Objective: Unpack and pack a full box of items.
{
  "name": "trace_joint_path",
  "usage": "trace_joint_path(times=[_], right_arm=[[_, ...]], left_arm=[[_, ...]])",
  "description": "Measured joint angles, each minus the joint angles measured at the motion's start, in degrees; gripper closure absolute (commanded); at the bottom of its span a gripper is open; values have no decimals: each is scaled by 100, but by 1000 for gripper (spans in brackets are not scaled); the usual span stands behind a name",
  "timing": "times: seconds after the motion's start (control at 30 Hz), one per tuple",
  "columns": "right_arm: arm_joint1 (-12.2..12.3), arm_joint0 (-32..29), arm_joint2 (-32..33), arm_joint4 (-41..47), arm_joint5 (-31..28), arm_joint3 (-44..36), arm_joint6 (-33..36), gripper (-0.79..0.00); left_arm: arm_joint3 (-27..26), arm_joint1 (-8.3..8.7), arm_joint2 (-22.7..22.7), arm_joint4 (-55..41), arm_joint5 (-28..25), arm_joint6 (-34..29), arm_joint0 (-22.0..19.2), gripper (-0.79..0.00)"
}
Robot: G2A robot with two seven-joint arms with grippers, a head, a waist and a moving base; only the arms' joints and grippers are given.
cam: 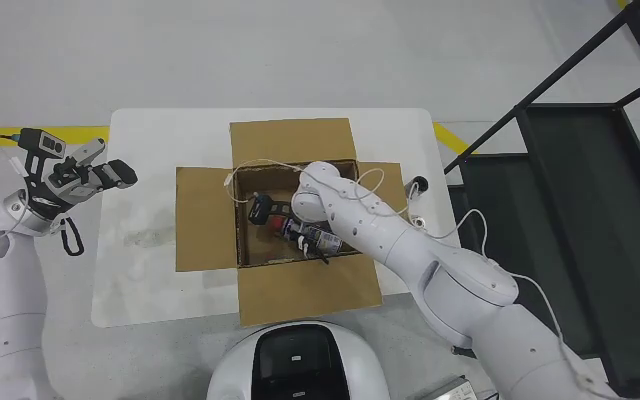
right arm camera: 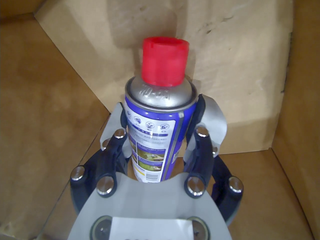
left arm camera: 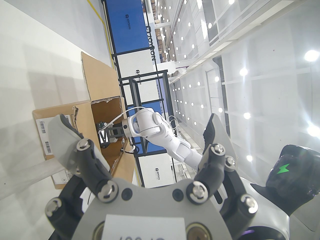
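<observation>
Two padded fingers (right arm camera: 212, 118) of the right gripper (right arm camera: 162, 116) are closed on a blue spray can (right arm camera: 155, 131), one on each side of its body just below the silver shoulder. The can's long axis lies across the gripper's own reach, so the red cap (right arm camera: 165, 61) points out to the side, toward the far inner wall of the cardboard box (right arm camera: 225, 38). A gap is seen between cap and wall. Whether the can's base rests on the box floor cannot be told. Around the can, bare cardboard floor is seen.

In the top view the can (cam: 312, 238) is seen at the middle of the frame, inside the open box (cam: 290, 140), tilted with its cap toward the left of the frame. The four flaps are open over the white bench (cam: 150, 140).

At the left edge of that frame the left gripper (cam: 112, 165) is held with its fingers spread and nothing between them, over the bench edge and well apart from the box.

The right arm is judged the nearer by far. The next move is judged to depend on the cap end staying off the wall ahead.
</observation>
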Motion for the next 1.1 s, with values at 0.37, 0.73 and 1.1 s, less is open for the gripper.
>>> trace_joint_path(times=[0.37, 0.73, 1.1], right_arm=[[196, 114, 448, -64, 88, -8, -237, 0], [757, -279, 1414, 54, -145, -1125, -220, 0], [1545, -1883, 3166, 305, -954, -3496, -617, 0]], left_arm=[[0, 0, 0, 0, 0, 0, 0, -785], [0, 0, 0, 0, 0, 0, 0, -785], [0, 0, 0, 0, 0, 0, 0, -785]])
